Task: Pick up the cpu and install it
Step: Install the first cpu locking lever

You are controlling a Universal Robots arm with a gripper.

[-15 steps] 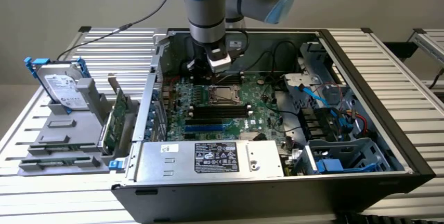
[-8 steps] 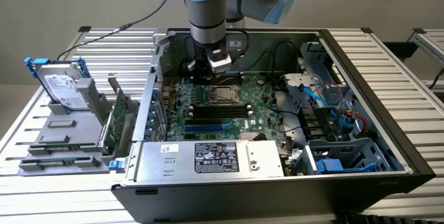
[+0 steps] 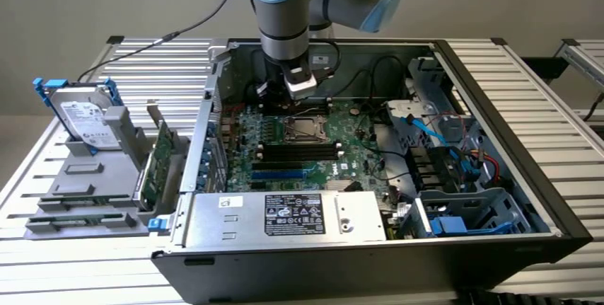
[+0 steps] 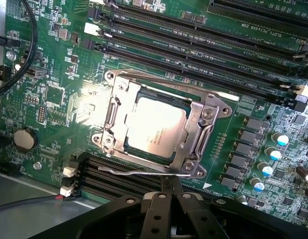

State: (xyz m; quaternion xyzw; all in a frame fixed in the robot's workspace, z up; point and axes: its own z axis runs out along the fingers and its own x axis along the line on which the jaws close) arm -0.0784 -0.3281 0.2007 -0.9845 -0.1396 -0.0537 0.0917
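The cpu (image 4: pixel 155 127) is a small square chip with a bright silver top. It lies flat inside the metal socket frame (image 4: pixel 201 130) on the green motherboard (image 4: pixel 54 94). In the exterior view the cpu (image 3: pixel 304 129) sits in the middle of the open computer case. My gripper (image 4: pixel 170 183) is shut with nothing between its fingers, its tips just beside the socket's edge, by the thin wire lever (image 4: pixel 136 173). Seen from outside, the gripper (image 3: pixel 283 103) hangs down into the case just behind the socket.
Long black memory slots (image 4: pixel 204 55) run beside the socket. The case walls (image 3: pixel 212 114) enclose the board, with a silver power supply (image 3: pixel 283 216) in front and blue cables (image 3: pixel 434 131) at the exterior view's right. A hard drive (image 3: pixel 83 117) and green card (image 3: pixel 155 167) stand outside on the left.
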